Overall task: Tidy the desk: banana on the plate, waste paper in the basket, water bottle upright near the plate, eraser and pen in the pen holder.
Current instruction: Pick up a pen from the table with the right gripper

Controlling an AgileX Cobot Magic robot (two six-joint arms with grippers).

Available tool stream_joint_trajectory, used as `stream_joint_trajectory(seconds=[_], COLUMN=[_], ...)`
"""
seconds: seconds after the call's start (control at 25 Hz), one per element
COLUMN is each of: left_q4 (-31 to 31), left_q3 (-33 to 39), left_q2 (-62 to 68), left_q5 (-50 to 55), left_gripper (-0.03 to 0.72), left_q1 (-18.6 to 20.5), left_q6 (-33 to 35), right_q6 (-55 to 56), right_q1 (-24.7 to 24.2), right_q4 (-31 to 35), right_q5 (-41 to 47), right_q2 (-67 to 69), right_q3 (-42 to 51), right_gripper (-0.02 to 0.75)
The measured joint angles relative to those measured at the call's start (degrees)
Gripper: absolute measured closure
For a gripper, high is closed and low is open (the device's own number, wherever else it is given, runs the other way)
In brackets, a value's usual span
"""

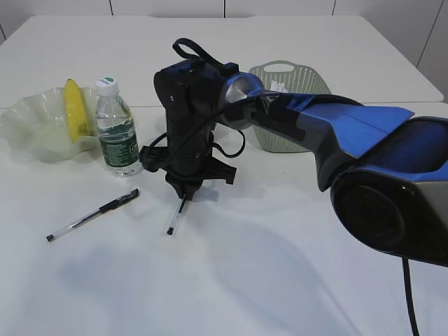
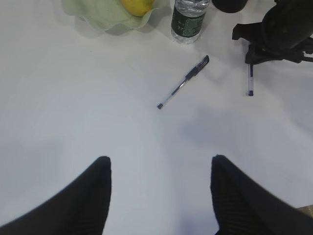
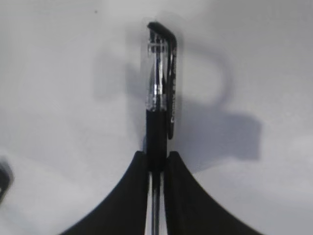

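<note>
My right gripper (image 1: 184, 190) points down at the desk (image 1: 245, 280) and is shut on a black pen (image 3: 160, 73), which slants from the fingers down to the tabletop (image 1: 175, 218). A second pen (image 1: 94, 215) lies loose to the left. The banana (image 1: 75, 108) rests in the pale green plate (image 1: 28, 129). Beside the plate, the water bottle (image 1: 115, 129) stands upright. A scrap of white waste paper (image 1: 278, 86) shows inside the green basket (image 1: 308, 80). My left gripper (image 2: 160, 164) hangs open over bare desk. The pen holder and eraser are hidden.
The right arm's blue body (image 1: 364, 140) stretches across the right half of the exterior view and covers part of the basket. A seam (image 1: 420, 103) crosses the desk behind it. A dark round thing (image 2: 230, 4) sits at the top edge of the left wrist view.
</note>
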Motion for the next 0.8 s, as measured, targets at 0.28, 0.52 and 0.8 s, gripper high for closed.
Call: stream_joint_trajectory(seconds=[0.28, 0.52, 0.8], left_q4=[0.0, 0.0, 0.0], left_q3=[0.0, 0.0, 0.0], left_q2=[0.0, 0.0, 0.0], left_q5=[0.0, 0.0, 0.0], left_gripper=[0.235, 0.235, 0.234], left_q1=[0.0, 0.0, 0.0], left_q6=[0.0, 0.0, 0.0], right_q6=[-8.18, -17.97, -26.19], right_q1=[0.0, 0.0, 0.0], right_q4=[-2.27, -3.52, -5.68], right_q5=[0.36, 0.46, 0.79], right_q2=[0.0, -0.1, -2.56], right_q3=[-5.07, -6.54, -6.54], right_gripper=[0.696, 0.696, 0.696])
